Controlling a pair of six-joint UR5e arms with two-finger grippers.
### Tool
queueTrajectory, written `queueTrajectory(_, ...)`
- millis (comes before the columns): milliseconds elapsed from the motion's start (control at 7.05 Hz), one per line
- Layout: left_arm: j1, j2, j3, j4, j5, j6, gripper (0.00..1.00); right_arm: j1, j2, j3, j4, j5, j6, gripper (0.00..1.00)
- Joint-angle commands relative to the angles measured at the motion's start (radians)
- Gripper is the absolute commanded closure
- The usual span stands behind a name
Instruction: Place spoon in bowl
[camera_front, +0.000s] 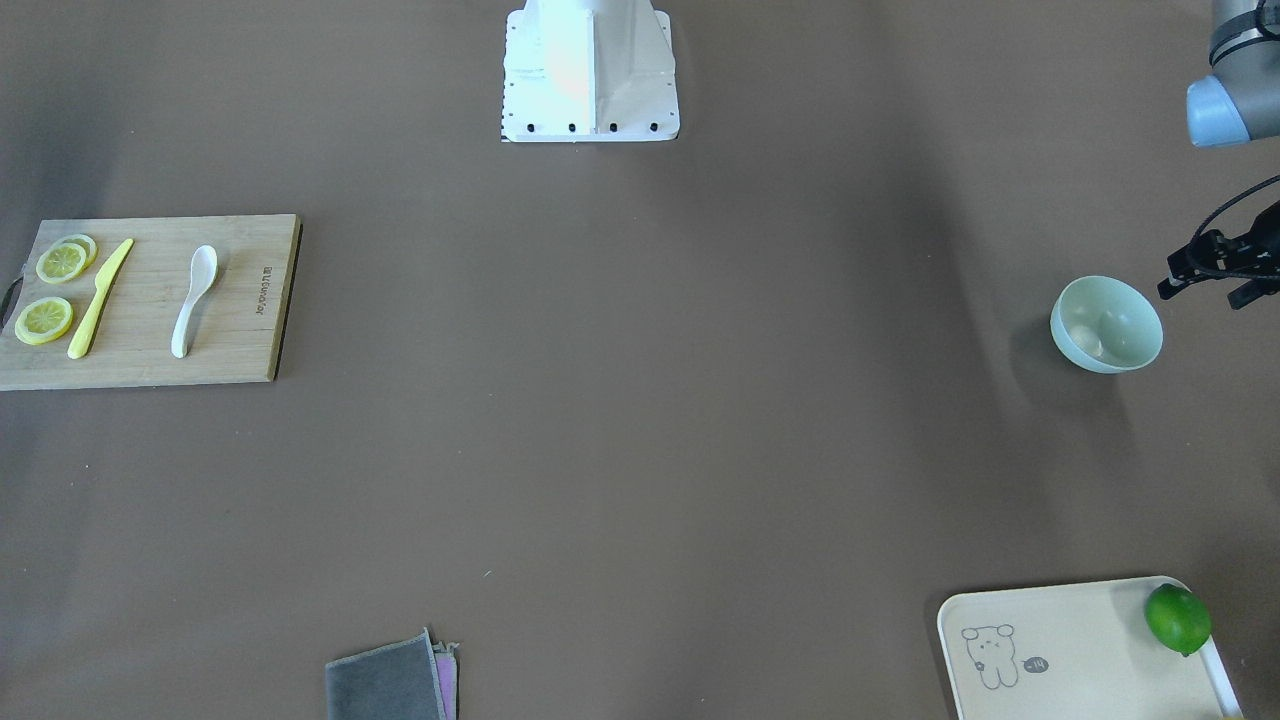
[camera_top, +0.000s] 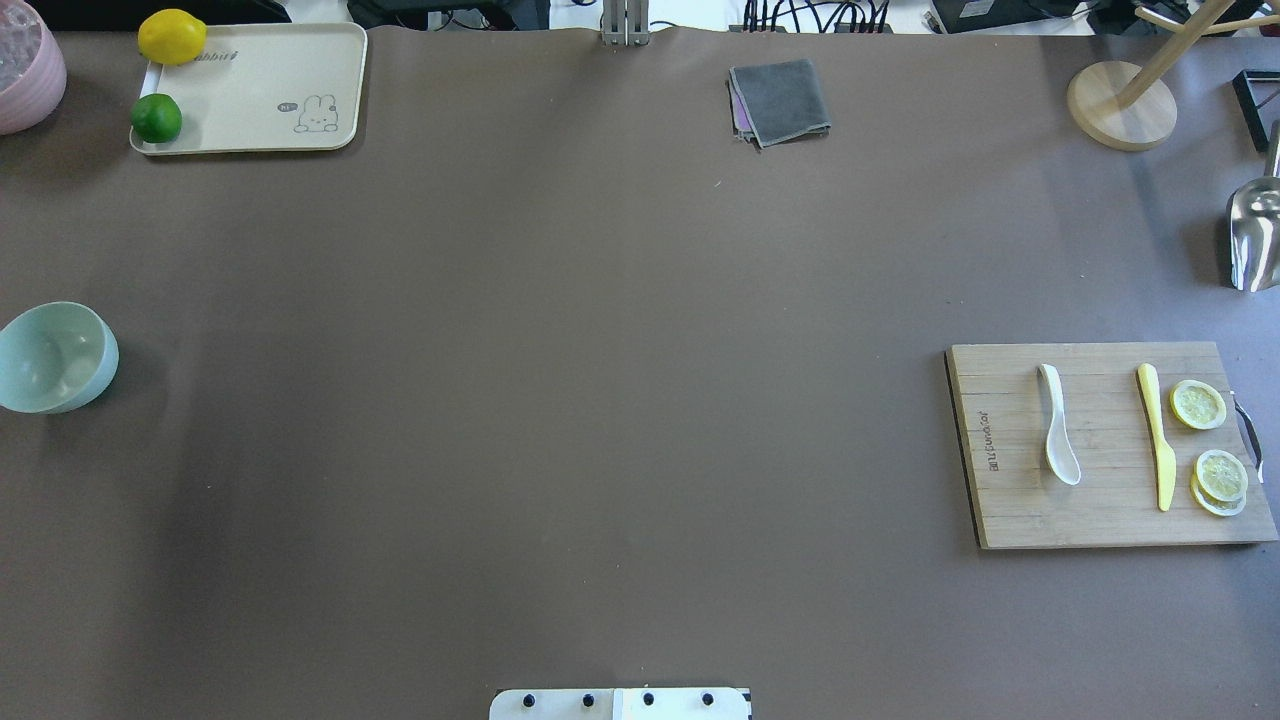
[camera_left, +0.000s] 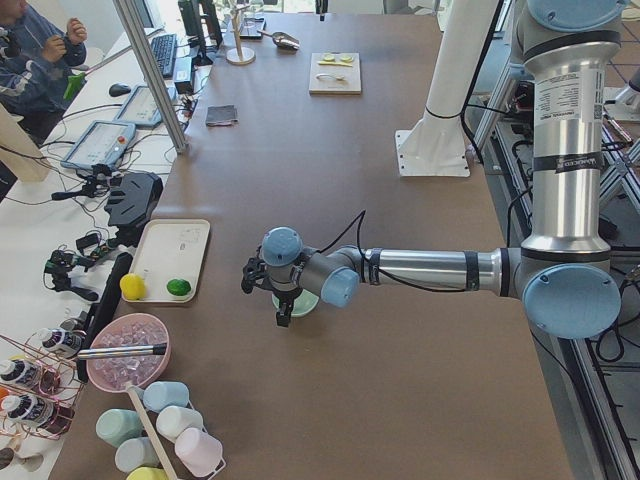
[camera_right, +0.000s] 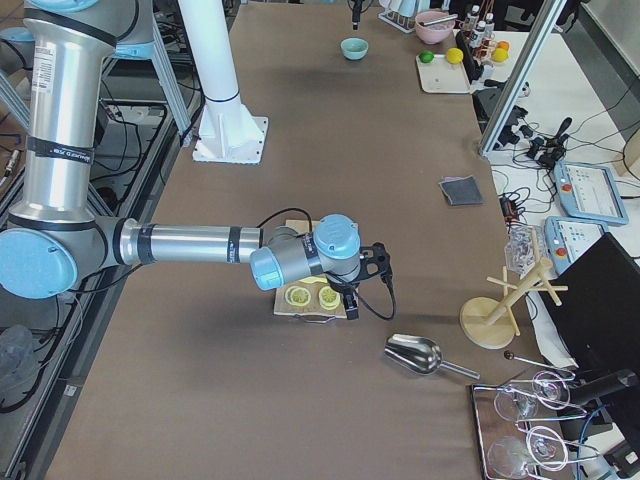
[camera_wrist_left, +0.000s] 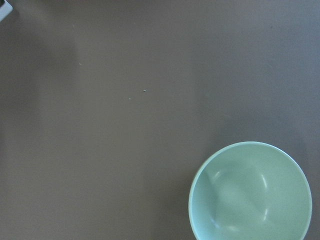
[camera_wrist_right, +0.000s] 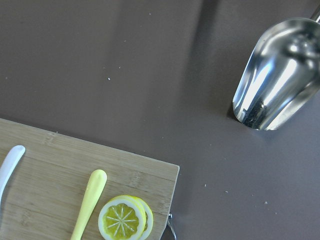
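The white spoon (camera_front: 192, 300) lies on a wooden cutting board (camera_front: 240, 330), beside a yellow knife (camera_front: 98, 300); it also shows in the overhead view (camera_top: 1058, 437), and its handle tip shows in the right wrist view (camera_wrist_right: 10, 167). The empty mint-green bowl (camera_front: 1106, 325) stands far across the table (camera_top: 55, 357) and fills the lower right of the left wrist view (camera_wrist_left: 250, 192). My left gripper (camera_front: 1203, 293) hovers beside and above the bowl, its fingers apart and empty. My right gripper (camera_right: 350, 300) hangs over the board's lemon end; it is open.
Lemon slices (camera_top: 1210, 455) lie on the board by the knife. A metal scoop (camera_top: 1255, 235) lies beyond the board. A cream tray (camera_top: 260, 90) holds a lime (camera_top: 157, 118) and a lemon (camera_top: 172, 36). A grey cloth (camera_top: 780, 100) lies at the far edge. A white post (camera_front: 590, 70) stands at the table's edge.
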Motion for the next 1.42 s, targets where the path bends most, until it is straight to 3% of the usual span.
queueTrajectory(0,0.015,-0.014,0.092,-0.100,0.023,-0.015,0.03,-0.016,0.003,0.006,0.002,0.042,0.014,0.00)
queueTrajectory(426,0.039,-0.045,0.140,-0.123,0.023,-0.029,0.03,-0.033,0.003,0.025,0.000,0.044,0.037,0.00)
queueTrajectory(709,0.065,-0.063,0.160,-0.164,0.022,-0.077,0.10,-0.044,0.003,0.028,0.002,0.044,0.052,0.00)
queueTrajectory(851,0.073,-0.063,0.159,-0.178,0.020,-0.093,0.33,-0.047,0.003,0.028,0.000,0.042,0.054,0.00)
queueTrajectory(1277,0.090,-0.062,0.160,-0.206,0.020,-0.119,0.69,-0.049,0.003,0.028,0.000,0.041,0.054,0.00)
